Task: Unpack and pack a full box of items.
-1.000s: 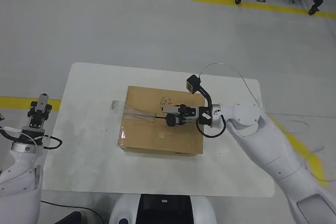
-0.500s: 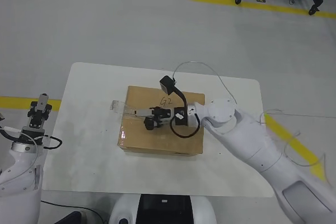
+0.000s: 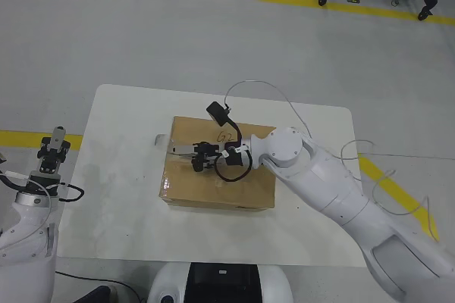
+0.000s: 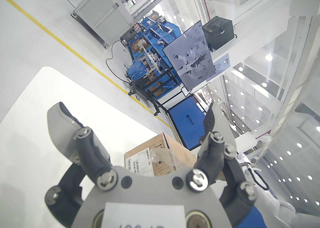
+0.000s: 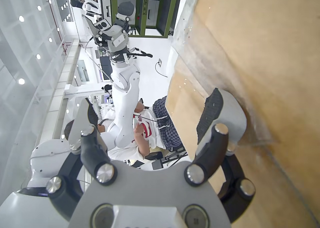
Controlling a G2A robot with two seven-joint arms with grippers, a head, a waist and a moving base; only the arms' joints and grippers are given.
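A brown cardboard box (image 3: pixel 212 189) lies shut in the middle of the white table (image 3: pixel 121 212). A strip of clear tape (image 3: pixel 174 148) runs along its top seam and hangs loose and crinkled over the left end. My right gripper (image 3: pixel 199 157) is over the left part of the box top, lying sideways and open. In the right wrist view (image 5: pixel 150 100) one finger (image 5: pixel 212 111) rests against the box top (image 5: pixel 262 39) beside the tape (image 5: pixel 190 31); the other stands off the surface. My left gripper (image 3: pixel 53 149) is held open off the table's left edge, facing the box (image 4: pixel 142 159).
The table's edges lie well out from the box, with bare white surface on every side. A thin cable (image 3: pixel 288 95) loops from the right wrist over the table's back. A yellow floor line (image 3: pixel 15 136) passes behind the left arm.
My right gripper has slid left along the box top, from the middle of the seam to its left part, and the wrist has turned. The left arm has kept still.
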